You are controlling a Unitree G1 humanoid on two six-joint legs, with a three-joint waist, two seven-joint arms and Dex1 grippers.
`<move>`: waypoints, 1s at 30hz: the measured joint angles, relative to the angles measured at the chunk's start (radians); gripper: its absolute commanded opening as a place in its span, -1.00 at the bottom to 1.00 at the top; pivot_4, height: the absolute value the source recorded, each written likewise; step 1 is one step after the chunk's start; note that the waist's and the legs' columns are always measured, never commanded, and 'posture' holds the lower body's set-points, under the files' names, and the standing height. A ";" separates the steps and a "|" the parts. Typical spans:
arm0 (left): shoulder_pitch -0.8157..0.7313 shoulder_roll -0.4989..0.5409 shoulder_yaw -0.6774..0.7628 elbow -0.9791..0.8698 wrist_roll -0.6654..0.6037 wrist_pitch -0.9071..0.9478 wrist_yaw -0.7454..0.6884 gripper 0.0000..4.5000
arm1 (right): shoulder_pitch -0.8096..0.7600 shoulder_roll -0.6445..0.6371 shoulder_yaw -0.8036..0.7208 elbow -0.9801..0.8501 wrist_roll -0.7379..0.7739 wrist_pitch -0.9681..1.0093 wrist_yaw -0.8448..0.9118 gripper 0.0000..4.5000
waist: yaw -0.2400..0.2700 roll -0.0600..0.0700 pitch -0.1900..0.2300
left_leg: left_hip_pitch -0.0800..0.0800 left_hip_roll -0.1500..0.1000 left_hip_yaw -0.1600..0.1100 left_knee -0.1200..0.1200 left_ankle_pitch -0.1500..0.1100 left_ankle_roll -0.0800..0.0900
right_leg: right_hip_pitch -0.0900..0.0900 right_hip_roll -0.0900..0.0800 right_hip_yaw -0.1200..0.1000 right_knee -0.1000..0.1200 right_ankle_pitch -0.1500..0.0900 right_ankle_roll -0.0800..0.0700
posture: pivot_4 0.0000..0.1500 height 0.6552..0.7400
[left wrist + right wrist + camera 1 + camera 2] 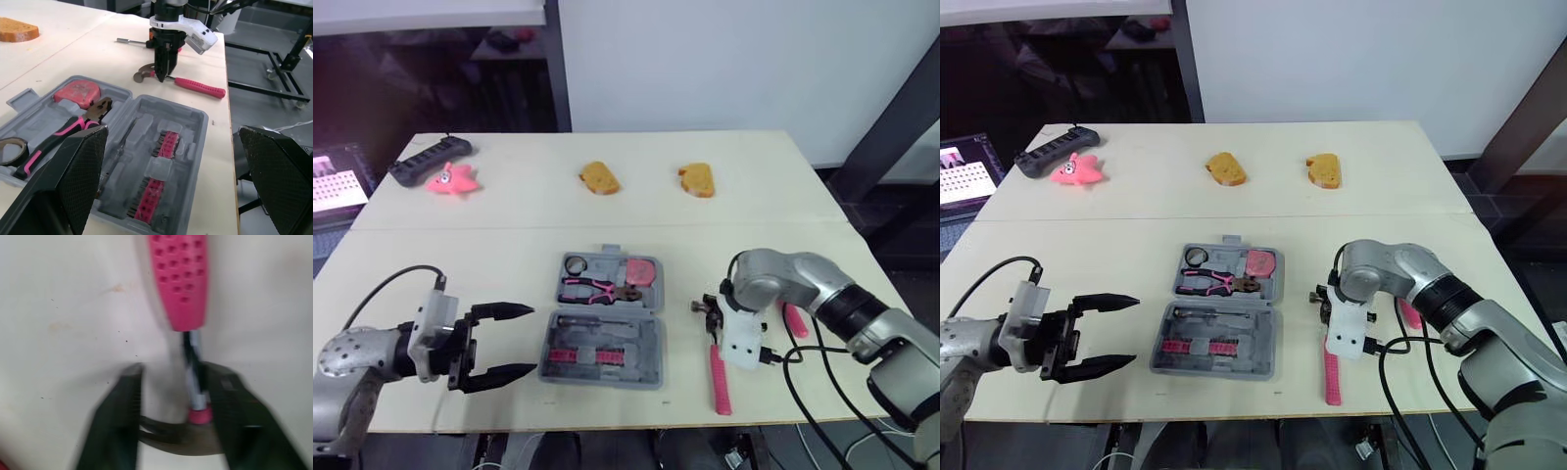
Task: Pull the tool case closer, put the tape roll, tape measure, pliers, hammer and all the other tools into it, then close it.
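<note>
Left side: my left gripper (524,341) is hanging wide open and empty, just beside the near left corner of the tool case (546,357), not touching it.

Centre: the case is lying open on the table (460,245). The tape roll (576,264), pliers (592,287) and tape measure (644,269) are sitting in the far half, with rows of bits in the near half.

Right of the case: my right gripper (162,77) is pointing down over the hammer (719,382), which is lying flat with its pink handle toward the near edge. Its fingers (120,421) are straddling the steel neck just behind the head (144,74), apart and not clamping. The wrist view is smeared, so one finger may be brushing the neck.

Judgement on this step:
- I am aiming to centre the neck between the fingers before squeezing.
- I am planning to grip close to the head, where the weight is, so the long handle swings less on the lift.
- The hammer likely needs turning to match its moulded slot.

Further right: a pink-handled tool, probably a screwdriver (795,320), is waiting just beyond my wrist, close enough to get nudged.

Far side of the table, well clear of the work:
- a black power strip (431,160)
- a pink toy (453,181)
- two bread slices (599,177)

Nothing is blocking the path from the hammer to the case.
</note>
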 measured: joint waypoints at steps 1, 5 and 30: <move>-0.001 0.000 0.000 0.002 0.001 -0.001 0.000 1.00 | 0.002 0.001 -0.003 -0.002 -0.002 0.003 -0.004 -0.98 | 0.000 0.000 0.000 | 0.000 0.000 0.000 0.000 0.000 0.000 | 0.000 0.000 0.000 0.000 0.000 0.000 | 1.00 1.00; -0.012 -0.001 -0.004 0.005 0.003 -0.002 0.002 1.00 | 0.013 0.001 -0.022 -0.005 0.004 0.016 -0.005 -0.98 | -0.001 -0.001 -0.001 | 0.000 0.000 0.000 0.000 0.000 0.000 | 0.000 0.000 0.000 0.000 0.000 0.001 | 1.00 1.00; -0.101 -0.020 -0.059 0.094 0.024 -0.004 -0.039 1.00 | 0.563 0.129 -0.940 -0.900 1.237 2.487 -0.725 -0.98 | 0.035 0.014 0.008 | -0.030 -0.001 -0.004 0.005 -0.001 0.001 | -0.025 0.000 -0.003 0.001 0.004 0.007 | 1.00 1.00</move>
